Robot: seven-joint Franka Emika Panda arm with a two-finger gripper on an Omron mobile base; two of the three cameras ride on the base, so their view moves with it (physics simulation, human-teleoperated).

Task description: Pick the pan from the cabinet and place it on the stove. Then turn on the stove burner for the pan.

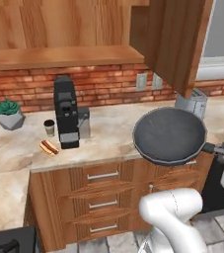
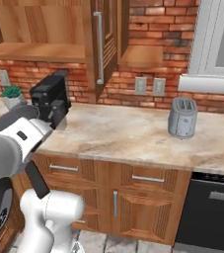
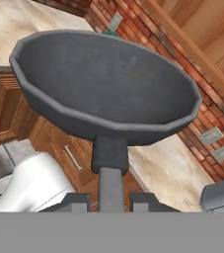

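The pan hung in the air out of the open cabinet, tilted, in front of the marble counter and over its drawer fronts. In the hand view the gripper was clenched on the pan's handle, one dark finger tip on either side of it; the tips themselves were cut off by the bottom of that view, so only their upper edges could be made out. In the left base view the handle ran off to the right and its far end was hidden behind a white part of the arm at the frame edge.

The cabinet door stood swung out, its long silver bar handle facing the right base camera. In the left base view that door covered only a small corner of the toaster, which the right base view showed whole on the counter. A black coffee machine stood against the brick wall; beside it sat a small dark cup, and what looked like a hot dog, too small to be sure. A potted plant stood at the far left. A black appliance front showed at the lower right of the right base view, cut off by the edge.
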